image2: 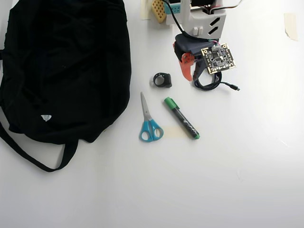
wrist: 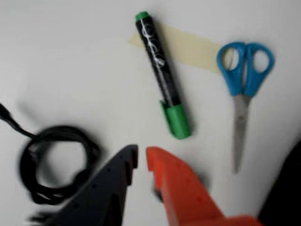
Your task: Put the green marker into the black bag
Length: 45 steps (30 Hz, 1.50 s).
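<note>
Scissors (image2: 149, 122) lie between the green marker (image2: 181, 118) and black bag (image2: 66, 66).

No text can be read. The green marker (wrist: 162, 75) carries pale print along its dark barrel, too blurred in the wrist view and too small in the overhead view. The black bag (image2: 66, 66) bears a small white tag (image2: 45, 117), lettering illegible.
</note>
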Available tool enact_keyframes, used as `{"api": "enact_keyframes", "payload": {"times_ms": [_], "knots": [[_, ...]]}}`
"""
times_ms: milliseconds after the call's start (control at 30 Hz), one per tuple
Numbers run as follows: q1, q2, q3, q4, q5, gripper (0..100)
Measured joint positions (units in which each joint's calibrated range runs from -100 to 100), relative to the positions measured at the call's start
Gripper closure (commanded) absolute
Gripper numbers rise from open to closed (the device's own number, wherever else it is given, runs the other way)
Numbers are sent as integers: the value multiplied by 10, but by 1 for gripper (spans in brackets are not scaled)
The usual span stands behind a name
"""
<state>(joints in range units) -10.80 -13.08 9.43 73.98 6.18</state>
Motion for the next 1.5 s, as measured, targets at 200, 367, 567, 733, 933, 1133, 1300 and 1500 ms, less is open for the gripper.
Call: {"api": "enact_keyframes", "payload": {"times_ms": [200, 367, 567, 733, 933, 1133, 1300, 1500], "knots": [[17, 0, 0, 0, 60, 97], [35, 0, 0, 0, 89, 95], [32, 0, 11, 0, 111, 83], [34, 22, 17, 0, 112, 82], [33, 67, 17, -32, 112, 80], [32, 98, 4, -42, 112, 75], [24, 139, -21, -42, 112, 75], [15, 203, -68, -42, 112, 75]]}}
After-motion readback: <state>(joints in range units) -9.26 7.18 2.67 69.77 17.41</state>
